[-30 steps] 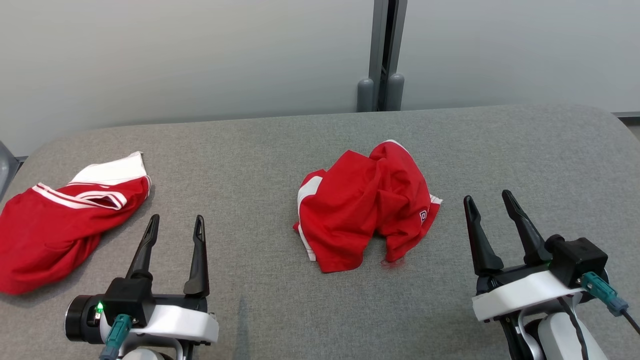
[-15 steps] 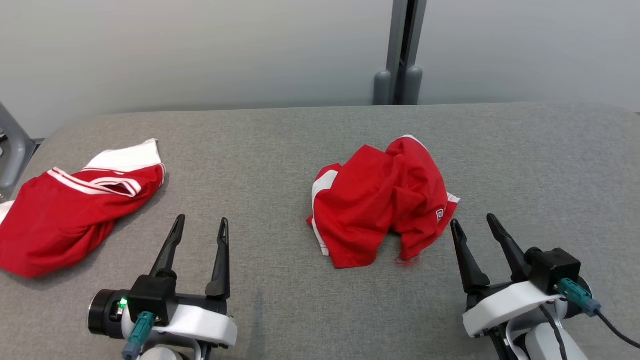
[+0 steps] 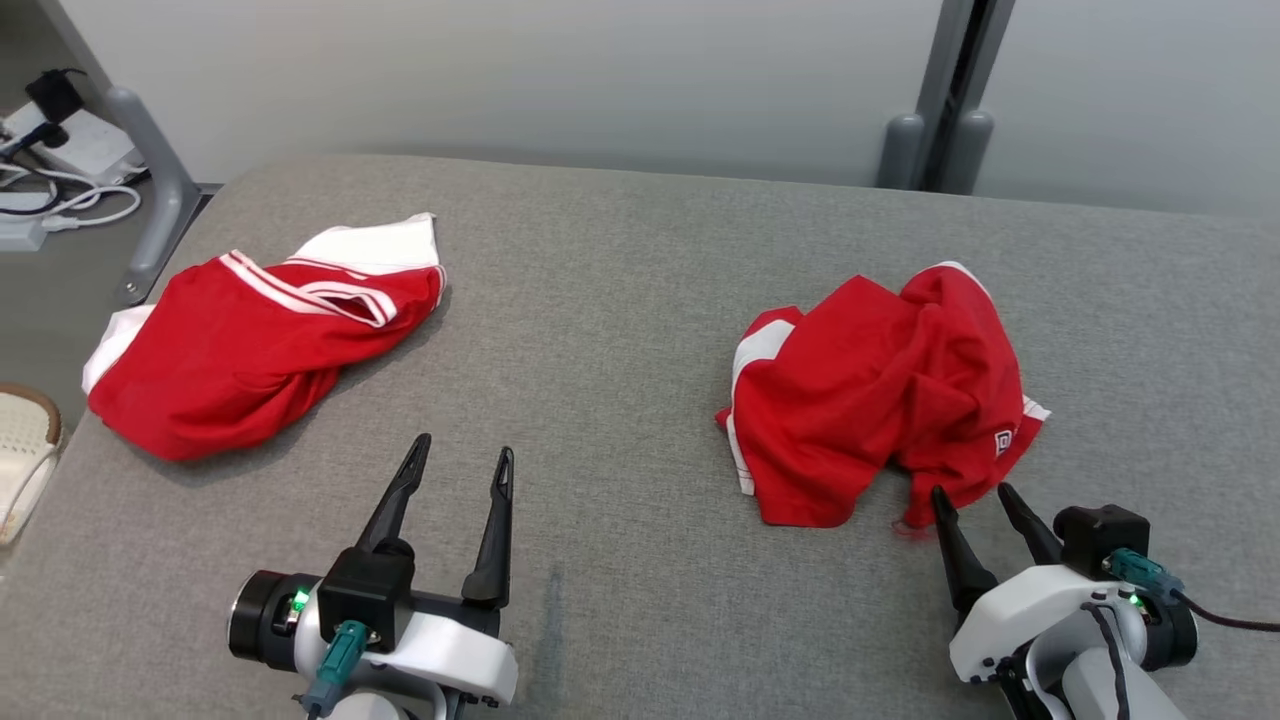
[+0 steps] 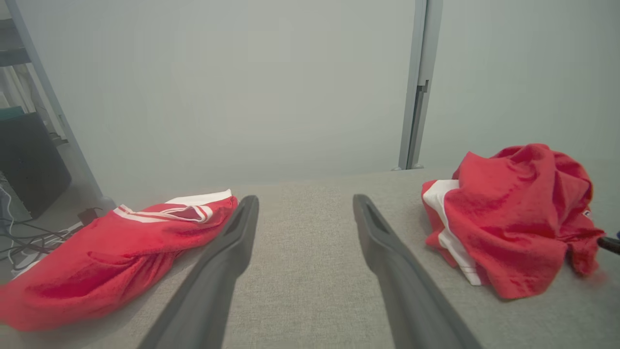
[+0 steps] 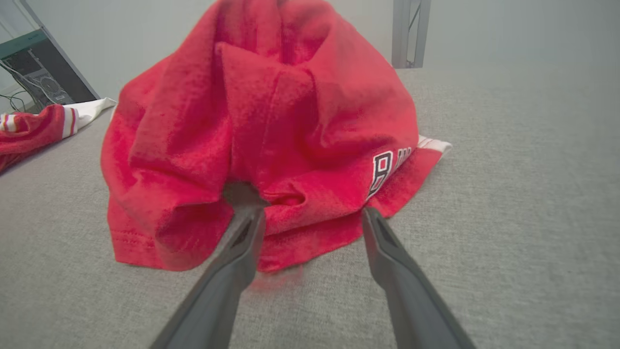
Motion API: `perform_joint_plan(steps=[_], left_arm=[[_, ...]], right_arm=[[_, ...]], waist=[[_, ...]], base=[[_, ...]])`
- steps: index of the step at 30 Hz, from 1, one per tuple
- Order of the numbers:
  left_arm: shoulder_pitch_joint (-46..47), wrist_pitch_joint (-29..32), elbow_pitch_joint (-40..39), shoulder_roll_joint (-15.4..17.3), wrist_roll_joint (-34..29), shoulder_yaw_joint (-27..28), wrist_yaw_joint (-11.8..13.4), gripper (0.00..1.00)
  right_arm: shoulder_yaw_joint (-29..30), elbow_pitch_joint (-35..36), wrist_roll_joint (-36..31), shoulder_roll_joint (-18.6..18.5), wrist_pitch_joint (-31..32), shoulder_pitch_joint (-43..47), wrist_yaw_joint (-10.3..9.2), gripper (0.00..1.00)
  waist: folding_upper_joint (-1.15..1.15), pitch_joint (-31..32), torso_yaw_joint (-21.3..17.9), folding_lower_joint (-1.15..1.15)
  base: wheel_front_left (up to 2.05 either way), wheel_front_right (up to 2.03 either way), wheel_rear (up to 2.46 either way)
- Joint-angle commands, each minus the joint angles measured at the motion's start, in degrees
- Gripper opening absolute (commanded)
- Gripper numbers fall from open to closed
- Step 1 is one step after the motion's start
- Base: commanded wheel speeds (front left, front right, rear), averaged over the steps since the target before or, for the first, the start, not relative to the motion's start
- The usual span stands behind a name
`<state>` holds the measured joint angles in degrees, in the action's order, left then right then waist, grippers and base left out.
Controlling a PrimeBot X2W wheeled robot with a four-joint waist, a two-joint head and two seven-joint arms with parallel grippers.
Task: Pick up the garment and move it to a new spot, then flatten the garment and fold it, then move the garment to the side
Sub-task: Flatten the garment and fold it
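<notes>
The garment [image 3: 880, 390] is a crumpled red heap with white trim, right of centre on the grey table [image 3: 620, 300]. My right gripper [image 3: 970, 492] is open at its near right edge. In the right wrist view the garment [image 5: 271, 111] looms close, black-and-white lettering on its right side, and its red hem lies between the fingertips of the right gripper [image 5: 313, 212]. My left gripper [image 3: 466, 446] stands open over bare table with nothing between its fingers. From the left wrist view the garment [image 4: 508, 218] lies to the right of the left gripper [image 4: 306, 198].
A second red and white shirt [image 3: 250, 350] lies at the table's far left, near its edge, and shows again as that shirt [image 4: 106, 252]. Cables [image 3: 50, 200] and a grey metal leg [image 3: 150, 190] are beyond the left corner. A grey post [image 3: 940, 120] stands behind the table.
The head camera has turned left, so the whole picture has shifted right. My right gripper has closed in on the garment's near edge, still open. The garment itself has not moved.
</notes>
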<state>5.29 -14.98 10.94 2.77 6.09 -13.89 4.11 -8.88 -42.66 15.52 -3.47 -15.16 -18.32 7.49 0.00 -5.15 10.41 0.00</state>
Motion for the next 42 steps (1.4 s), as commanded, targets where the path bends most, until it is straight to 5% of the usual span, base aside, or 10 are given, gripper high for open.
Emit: perform_joint_plan(steps=[1,6,7,9,10,24,33,34,35,42], left_arm=[[1.05,-0.15,0.18,0.17,0.15,-0.15,0.12,1.00],[1.24,-0.16,0.47,0.20,0.66,-1.05,0.34,1.00],[1.25,-0.16,0.49,0.18,0.76,-1.19,0.42,1.00],[1.15,-0.16,0.55,0.22,0.86,-1.28,0.50,1.00],[1.07,-0.16,0.61,0.22,0.91,-1.34,0.58,1.00],[0.65,-0.16,0.64,0.21,1.70,-2.15,1.15,1.00],[1.10,-0.15,0.21,0.22,2.16,-1.83,1.19,1.00],[1.11,-0.16,0.24,0.22,2.18,-1.84,1.20,1.00],[1.12,-0.15,0.29,0.21,2.24,-1.85,1.26,1.00],[0.26,-0.15,0.43,0.22,2.51,-1.06,1.53,1.00]], right_arm=[[0.63,-1.74,0.54,-0.33,-0.10,-0.96,0.01,1.00],[0.37,-3.97,1.21,-0.15,-0.10,-2.29,0.01,1.00],[0.22,-4.19,1.29,-0.16,-0.10,-2.38,0.01,0.86],[-0.42,-4.59,1.50,-0.17,-0.10,-2.57,0.01,0.14],[-1.10,-4.85,0.68,-0.46,-0.10,-2.77,0.01,0.00],[2.40,-5.85,-12.13,-11.81,-0.10,-6.88,0.00,0.00],[12.10,-7.50,-22.17,-19.32,-0.10,-14.83,0.00,0.00],[12.45,-8.30,-22.97,-19.29,-0.10,-15.44,0.00,0.17],[12.78,-9.12,-23.52,-19.20,-0.10,-16.12,0.00,1.00],[11.62,-17.00,-22.75,-15.53,-0.10,-18.52,0.00,1.00]], waist=[[0.00,-0.54,1.40,0.00],[0.00,-0.63,2.80,0.00],[0.00,-0.59,2.91,0.00],[0.00,-0.46,3.01,0.00],[0.00,-0.36,3.03,0.00],[0.00,1.64,2.98,0.00],[0.00,1.16,4.07,0.00],[0.00,1.16,4.15,0.00],[0.00,1.17,4.19,0.00],[0.00,1.61,2.41,0.00]], base=[[0.00,0.00,0.00],[0.00,0.00,0.00],[0.00,0.00,0.00],[0.00,0.00,0.00],[0.00,0.00,0.00],[0.00,0.00,0.00],[0.00,0.00,0.00],[0.00,0.00,0.00],[0.00,0.00,0.00],[0.00,0.00,0.00]])
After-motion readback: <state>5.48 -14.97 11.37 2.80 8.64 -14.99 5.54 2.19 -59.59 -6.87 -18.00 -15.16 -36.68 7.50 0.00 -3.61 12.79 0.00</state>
